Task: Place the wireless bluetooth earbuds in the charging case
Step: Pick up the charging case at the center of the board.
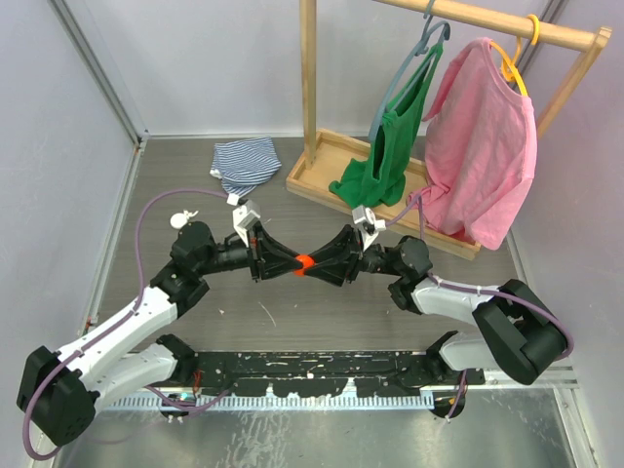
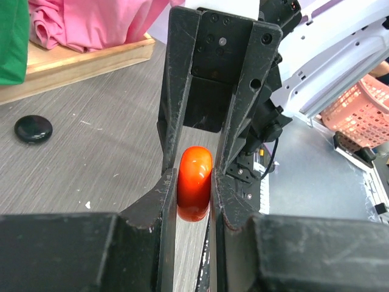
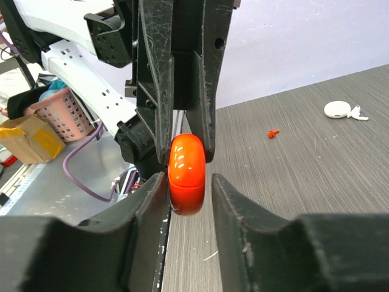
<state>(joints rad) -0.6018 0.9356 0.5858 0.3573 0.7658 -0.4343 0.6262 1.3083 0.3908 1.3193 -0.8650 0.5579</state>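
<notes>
Above the table (image 1: 322,322) my left gripper (image 2: 193,194) pinches the orange case (image 1: 303,261) while my right gripper (image 3: 188,182) stands slack around it: a handover, I judge, so the right should next close on the case and the left then let go.

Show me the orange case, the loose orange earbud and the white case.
orange case (image 2: 194,182): left wrist view, glossy front.
orange earbud (image 3: 273,133): right wrist view, its body.
white case (image 3: 337,109): right wrist view, lid centre.

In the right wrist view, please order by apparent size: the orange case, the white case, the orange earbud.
1. orange case (nearest the camera, so unsure against the white one)
2. white case
3. orange earbud, clearly smallest
</notes>
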